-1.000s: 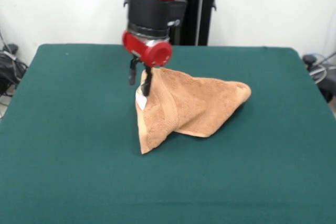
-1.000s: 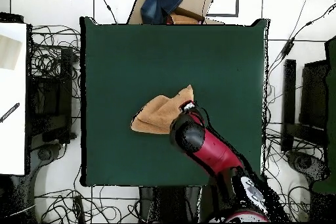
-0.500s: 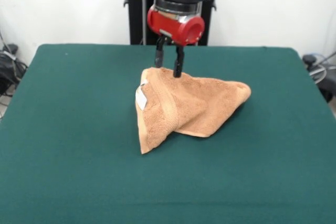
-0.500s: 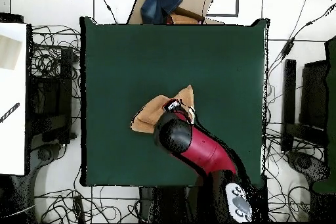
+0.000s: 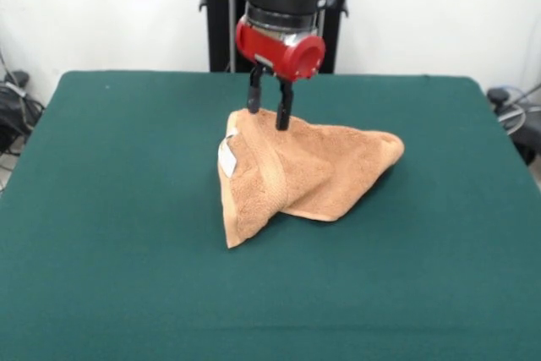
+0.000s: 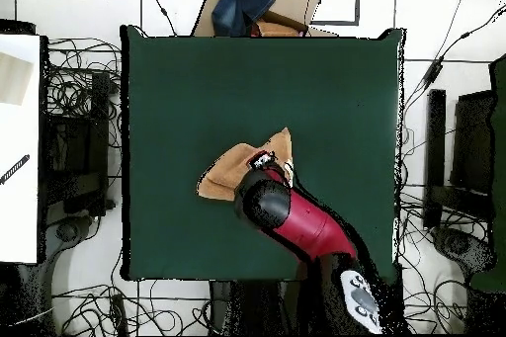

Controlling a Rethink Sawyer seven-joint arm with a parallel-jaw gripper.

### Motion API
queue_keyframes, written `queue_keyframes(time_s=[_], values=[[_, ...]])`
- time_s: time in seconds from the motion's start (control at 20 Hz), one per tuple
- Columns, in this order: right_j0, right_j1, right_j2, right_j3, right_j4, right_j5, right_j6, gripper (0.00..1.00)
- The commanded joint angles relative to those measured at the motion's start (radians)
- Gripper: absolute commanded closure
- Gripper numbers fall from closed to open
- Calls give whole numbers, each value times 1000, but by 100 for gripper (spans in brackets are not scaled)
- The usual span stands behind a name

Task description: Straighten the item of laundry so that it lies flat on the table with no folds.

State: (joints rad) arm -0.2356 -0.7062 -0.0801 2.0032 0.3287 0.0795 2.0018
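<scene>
One fold: towel [image 5: 304,171] doubled on counter [image 5: 127,209].
End effector [image 5: 269,114]: fingers apart above the raised edge.
Advice: top layer alone is gripped, then drawn outward.

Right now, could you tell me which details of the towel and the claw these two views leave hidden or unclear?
- Overhead view: the red and black arm covers the claw and part of the towel.
- Front view: the towel is bunched, so the folded-under layers and its far side are hidden.
- Front view: the white label is too small to read.
- Front view: whether the open claw touches the cloth cannot be told.
- Front view: the upper arm is cut off by the top edge.
</scene>
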Motion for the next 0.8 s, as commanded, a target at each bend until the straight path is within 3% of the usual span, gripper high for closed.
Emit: queue_keyframes(time_s=[0.05, 0.5, 0.8], values=[[-28, 147, 53, -68, 1, -100, 171, 0], [118, 81, -12, -5, 93, -55, 256, 0], [107, 64, -13, 0, 96, -37, 235, 0]])
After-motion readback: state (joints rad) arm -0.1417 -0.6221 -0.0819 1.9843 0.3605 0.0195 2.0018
